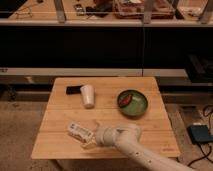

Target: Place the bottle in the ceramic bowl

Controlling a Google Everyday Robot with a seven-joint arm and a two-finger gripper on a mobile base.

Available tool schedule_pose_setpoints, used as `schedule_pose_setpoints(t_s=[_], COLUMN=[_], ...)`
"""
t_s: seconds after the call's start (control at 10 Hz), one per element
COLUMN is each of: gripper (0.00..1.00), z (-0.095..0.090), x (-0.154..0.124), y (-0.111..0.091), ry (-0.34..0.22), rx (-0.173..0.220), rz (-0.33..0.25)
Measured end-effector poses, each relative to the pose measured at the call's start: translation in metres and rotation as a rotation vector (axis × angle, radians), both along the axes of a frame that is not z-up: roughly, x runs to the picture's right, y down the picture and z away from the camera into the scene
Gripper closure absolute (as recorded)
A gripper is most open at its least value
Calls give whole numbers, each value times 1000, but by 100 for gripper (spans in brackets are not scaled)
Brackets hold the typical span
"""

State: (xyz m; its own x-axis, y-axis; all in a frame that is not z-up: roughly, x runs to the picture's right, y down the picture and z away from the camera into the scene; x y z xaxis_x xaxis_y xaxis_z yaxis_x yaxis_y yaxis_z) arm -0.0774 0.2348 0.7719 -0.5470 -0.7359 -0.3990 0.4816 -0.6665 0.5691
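The bottle (79, 131), whitish with a speckled label, lies on its side near the front left of the wooden table (150, 132). The dark green ceramic bowl (133, 103) stands at the right middle of the table with a small reddish thing inside it. My gripper (90, 140) is at the bottle's right end, low over the table, on a pale arm (131, 146) that comes in from the lower right. The gripper's tip is partly hidden by the arm and the bottle.
A white cup (88, 95) stands at the back left, with a flat black object (73, 90) next to it. Dark shelving rises behind the table. A grey-blue box (200, 134) lies on the floor to the right.
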Motion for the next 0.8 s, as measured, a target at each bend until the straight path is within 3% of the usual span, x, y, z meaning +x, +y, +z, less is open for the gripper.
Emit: schedule_pose_setpoints(t_s=[0.3, 0.6, 0.8], gripper=[23, 51, 71], z=[9, 0, -8], x=[-7, -23, -22], y=[8, 17, 8], ry=[4, -56, -103], rx=[-23, -47, -56], rz=[-3, -24, 0])
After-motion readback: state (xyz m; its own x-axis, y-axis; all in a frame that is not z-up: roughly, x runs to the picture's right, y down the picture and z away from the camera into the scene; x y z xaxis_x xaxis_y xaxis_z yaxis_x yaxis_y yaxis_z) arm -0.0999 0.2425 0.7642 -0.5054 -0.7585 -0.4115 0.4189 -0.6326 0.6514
